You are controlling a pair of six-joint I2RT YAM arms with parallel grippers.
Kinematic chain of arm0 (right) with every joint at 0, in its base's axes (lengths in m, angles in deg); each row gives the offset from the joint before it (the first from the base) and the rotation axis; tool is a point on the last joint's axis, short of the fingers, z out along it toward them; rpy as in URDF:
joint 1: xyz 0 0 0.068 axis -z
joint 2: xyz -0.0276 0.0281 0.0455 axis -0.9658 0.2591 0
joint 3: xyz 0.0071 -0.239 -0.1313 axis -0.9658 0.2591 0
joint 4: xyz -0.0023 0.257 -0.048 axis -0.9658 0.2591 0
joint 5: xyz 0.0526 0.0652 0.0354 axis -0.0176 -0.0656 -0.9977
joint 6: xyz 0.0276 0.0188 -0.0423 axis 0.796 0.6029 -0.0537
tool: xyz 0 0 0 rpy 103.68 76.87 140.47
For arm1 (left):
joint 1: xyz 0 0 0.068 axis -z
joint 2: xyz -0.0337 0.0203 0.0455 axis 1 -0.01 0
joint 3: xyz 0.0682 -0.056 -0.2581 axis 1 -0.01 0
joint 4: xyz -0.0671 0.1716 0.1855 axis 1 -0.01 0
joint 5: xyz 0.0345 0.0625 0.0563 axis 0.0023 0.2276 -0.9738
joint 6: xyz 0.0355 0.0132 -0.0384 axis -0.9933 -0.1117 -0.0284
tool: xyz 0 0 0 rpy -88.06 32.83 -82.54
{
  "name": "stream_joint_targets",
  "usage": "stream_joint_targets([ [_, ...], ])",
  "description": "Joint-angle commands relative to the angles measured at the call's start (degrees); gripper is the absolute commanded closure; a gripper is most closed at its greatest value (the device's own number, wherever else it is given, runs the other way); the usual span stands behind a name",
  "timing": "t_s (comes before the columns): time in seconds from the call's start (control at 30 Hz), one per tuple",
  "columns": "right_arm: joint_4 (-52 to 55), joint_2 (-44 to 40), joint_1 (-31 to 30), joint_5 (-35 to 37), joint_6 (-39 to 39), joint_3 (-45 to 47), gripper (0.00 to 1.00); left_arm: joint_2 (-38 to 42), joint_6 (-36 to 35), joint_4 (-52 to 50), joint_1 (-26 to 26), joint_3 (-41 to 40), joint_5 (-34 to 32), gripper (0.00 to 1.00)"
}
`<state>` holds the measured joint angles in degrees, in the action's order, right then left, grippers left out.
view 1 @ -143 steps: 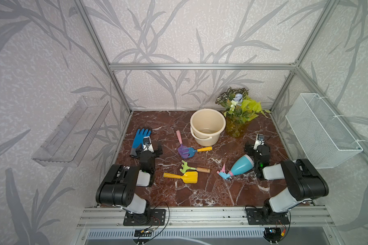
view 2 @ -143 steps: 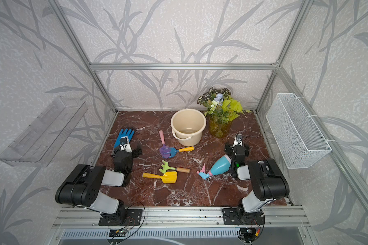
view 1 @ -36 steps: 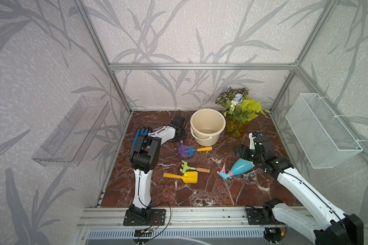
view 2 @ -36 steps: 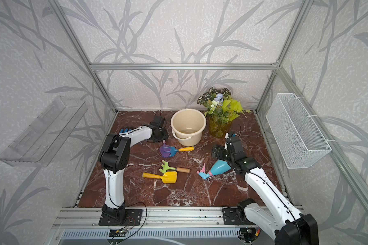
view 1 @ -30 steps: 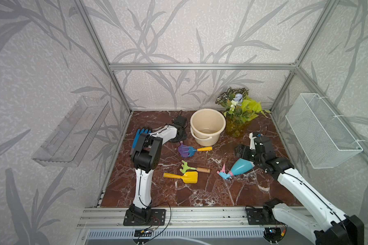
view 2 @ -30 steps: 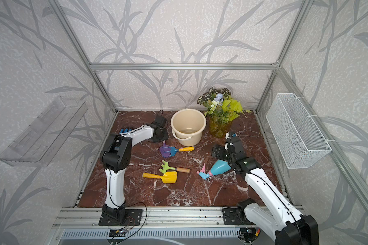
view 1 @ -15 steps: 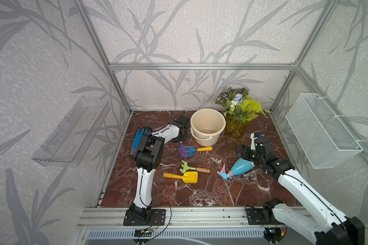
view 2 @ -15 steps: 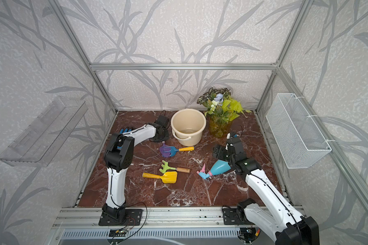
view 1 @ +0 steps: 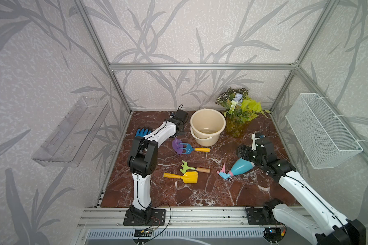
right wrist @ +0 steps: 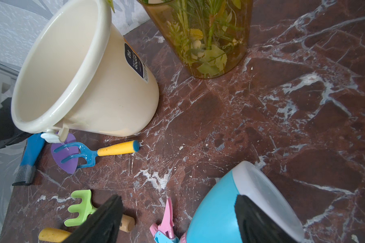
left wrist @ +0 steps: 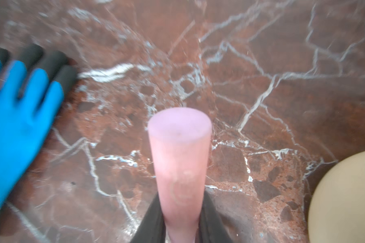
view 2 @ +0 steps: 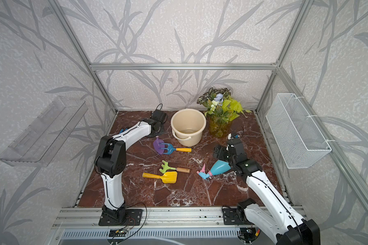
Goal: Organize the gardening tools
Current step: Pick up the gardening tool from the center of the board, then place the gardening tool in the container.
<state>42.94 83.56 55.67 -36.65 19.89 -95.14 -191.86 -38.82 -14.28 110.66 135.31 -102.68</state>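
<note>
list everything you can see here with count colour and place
bucket: 1, cream, back centre
plant: 1, green in amber vase, right of bucket
glove: 1, blue, back left
scoop: 1, purple, pink handle, before bucket
fork: 1, blue, yellow handle, across scoop's blade
rake: 1, green, wood handle, centre
shovel: 1, yellow, beside rake
spray bottle: 1, light blue, lying at right
shelf: 1, clear, left wall
basket: 1, white wire, right wall
table: 1, red-brown marble, underneath
left end effector: 1, black, shut on scoop's handle
right end effector: 1, black, open by spray bottle
</note>
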Motion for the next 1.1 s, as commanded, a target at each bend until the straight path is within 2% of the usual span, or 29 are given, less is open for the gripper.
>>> stream_joint_targets([
  [0.0,-0.54,-1.0,-0.29,1.07,0.46,0.75,0.13,5.26,-0.99,0.26,0.1,-1.67,-5.64,1.0],
  [0.23,-1.01,-1.0,-0.29,0.98,0.88,0.69,0.13,11.77,-3.5,2.5,0.43,-3.97,-12.71,1.0],
  [0.4,-1.3,-0.56,-0.29,0.77,0.78,0.28,0.13,15.08,-5.37,3.45,1.73,-3.79,-14.98,1.0],
  [0.53,-1.39,-0.55,-0.27,0.59,0.74,0.06,0.13,18.12,-8.84,7.85,5.83,-2.58,-15.53,1.0],
  [0.63,-0.98,-1.06,-0.27,0.76,0.53,-0.13,0.13,18.76,-13.32,12.3,10.31,-0.26,-18.74,1.0],
  [0.83,0.46,-3.51,-0.27,1.78,-0.2,0.03,0.13,16.03,-21.71,20.34,17.63,7.59,-22.62,1.0],
  [1.07,1.6,-5.55,-0.33,1.03,-0.16,-0.34,0.13,7.63,-26.34,26.68,20.5,16.07,-23.13,1.0],
])
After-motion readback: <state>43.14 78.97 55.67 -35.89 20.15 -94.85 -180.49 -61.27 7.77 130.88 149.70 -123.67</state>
